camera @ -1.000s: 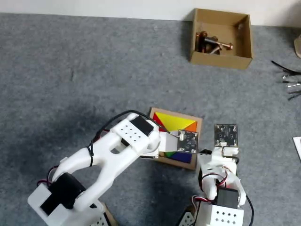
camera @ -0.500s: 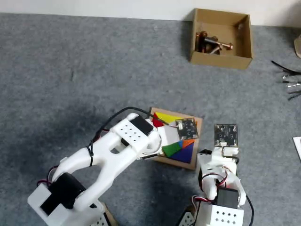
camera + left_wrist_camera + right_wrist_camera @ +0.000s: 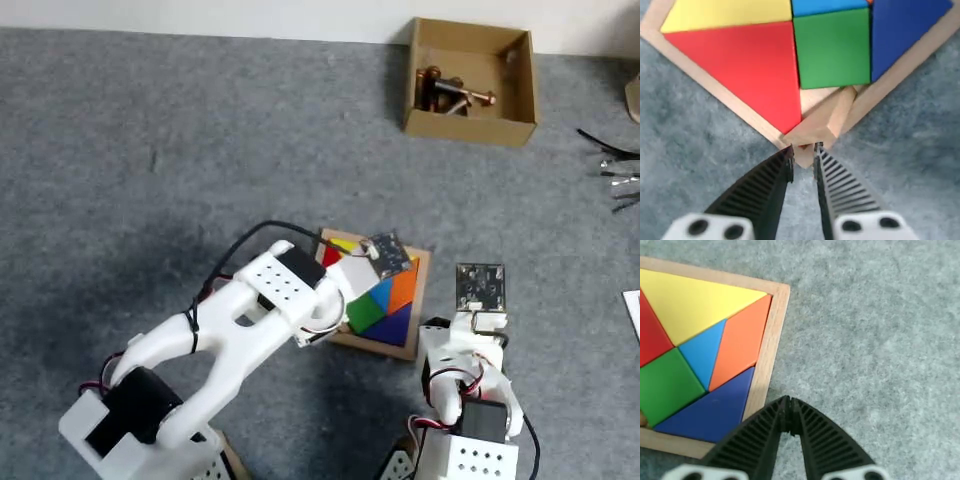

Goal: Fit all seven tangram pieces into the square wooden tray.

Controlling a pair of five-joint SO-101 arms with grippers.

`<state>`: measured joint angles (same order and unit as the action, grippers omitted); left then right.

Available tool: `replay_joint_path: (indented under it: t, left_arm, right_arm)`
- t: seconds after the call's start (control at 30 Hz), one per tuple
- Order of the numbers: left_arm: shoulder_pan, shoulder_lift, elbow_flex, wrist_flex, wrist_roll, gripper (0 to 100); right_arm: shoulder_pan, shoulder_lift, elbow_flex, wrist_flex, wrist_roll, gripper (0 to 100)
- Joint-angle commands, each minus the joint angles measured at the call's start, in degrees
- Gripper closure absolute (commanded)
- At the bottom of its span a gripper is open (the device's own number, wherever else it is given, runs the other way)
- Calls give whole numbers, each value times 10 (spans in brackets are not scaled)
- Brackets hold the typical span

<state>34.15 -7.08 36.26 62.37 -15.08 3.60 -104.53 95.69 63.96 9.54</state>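
Inspection finding: nothing legible. The tangram pieces (image 3: 390, 322) are plain coloured faces, and the wooden tray (image 3: 422, 300) has a bare rim. The cardboard box (image 3: 470, 128) on the table shows plain walls. Any marks on the small circuit board (image 3: 480, 286) at one arm's wrist are too small to read.

White plastic arms (image 3: 230, 340), black servos (image 3: 140, 405) and cables (image 3: 240, 250) (some red leads (image 3: 97, 386)), ribbed black left hand (image 3: 803, 151).
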Motion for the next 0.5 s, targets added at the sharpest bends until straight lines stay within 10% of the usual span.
replay_joint_path:
  t: [0.0, 0.47]
  left_arm:
    - [-10, -32, -35, 4, 33, 923]
    - [-6, -33, -96, 57, 40, 923]
  right_arm:
    - [7, -7, 60, 3, 6, 988]
    - [7, -7, 60, 3, 6, 988]
